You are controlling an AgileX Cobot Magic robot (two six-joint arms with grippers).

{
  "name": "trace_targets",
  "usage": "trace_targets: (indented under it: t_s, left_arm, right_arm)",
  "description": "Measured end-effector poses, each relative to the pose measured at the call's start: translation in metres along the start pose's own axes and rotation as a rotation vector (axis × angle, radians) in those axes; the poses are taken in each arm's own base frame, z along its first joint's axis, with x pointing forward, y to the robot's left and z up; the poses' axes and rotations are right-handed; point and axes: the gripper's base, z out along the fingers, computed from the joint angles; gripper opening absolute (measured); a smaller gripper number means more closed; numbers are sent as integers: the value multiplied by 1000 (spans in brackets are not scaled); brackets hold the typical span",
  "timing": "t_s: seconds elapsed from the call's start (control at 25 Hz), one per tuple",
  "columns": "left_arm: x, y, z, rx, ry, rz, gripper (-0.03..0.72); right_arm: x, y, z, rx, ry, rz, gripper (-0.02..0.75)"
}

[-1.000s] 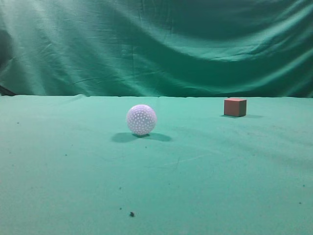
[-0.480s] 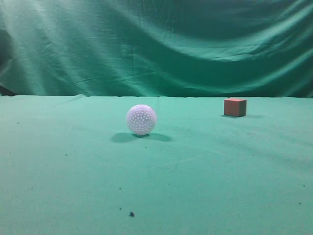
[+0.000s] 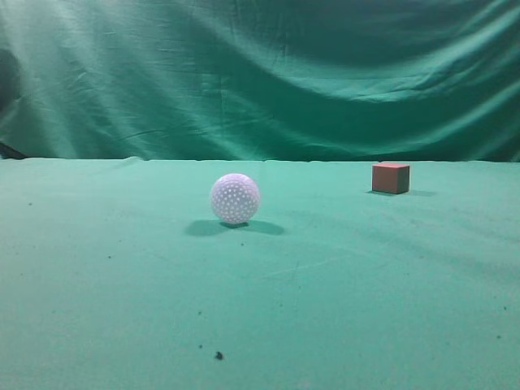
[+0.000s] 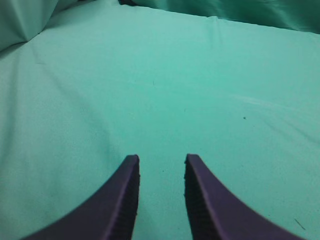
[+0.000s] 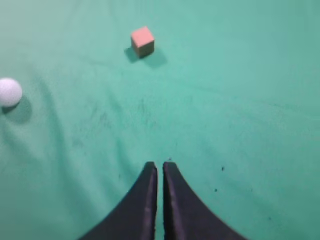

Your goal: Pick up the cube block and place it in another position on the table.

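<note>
Between the dark fingers of the right gripper (image 5: 160,165): only a thin slit, nothing held, tips hanging over bare green cloth. Well ahead and a little to the left in the right wrist view: the cube block (image 5: 142,41), resting flat on the table (image 5: 240,110), pale top face up, one corner turned toward the camera. Off at the left edge of that view, well apart from the cube: the white ball (image 5: 10,92). Over on the other side: the left gripper (image 4: 161,162), parted by a moderate gap, empty, with only cloth in sight.

Seen along the table from the exterior camera: cube (image 3: 391,177) far right and deep near the backdrop (image 3: 260,73), ball (image 3: 235,198) nearer the middle, no arm in shot.

Likely trouble: descending with the jaws so nearly shut, striking the top face and shoving the cube instead of straddling it. Needed first: opening wider. Second risk: closing across the cube's corners rather than its flat sides, twisting it or squeezing it out of the grasp. Lesser risk: setting the cube down too close to the ball and sending it rolling.
</note>
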Motion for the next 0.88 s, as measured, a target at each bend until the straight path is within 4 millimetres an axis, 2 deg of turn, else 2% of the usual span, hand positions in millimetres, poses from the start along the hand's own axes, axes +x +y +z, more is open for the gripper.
trace_targets:
  t_s: [0.08,0.24,0.4,0.56,0.68,0.88]
  left_arm:
    - [0,0,0,0,0,0,262]
    - [0,0,0,0,0,0,262]
    - [0,0,0,0,0,0,262]
    - [0,0,0,0,0,0,262]
    - [0,0,0,0,0,0,262]
    - [0,0,0,0,0,0,262]
  right_arm:
    - [16,-4,-1,43,-96,32,0]
    - [59,-7,2,116,-207,75,0]
    - [100,-4,13,149,-314,85,0]
    - [131,-1,27,154,-394,94,0]
    - [148,1,35,143,-417,118,0]
    - [155,3,38,120,-361,147,0]
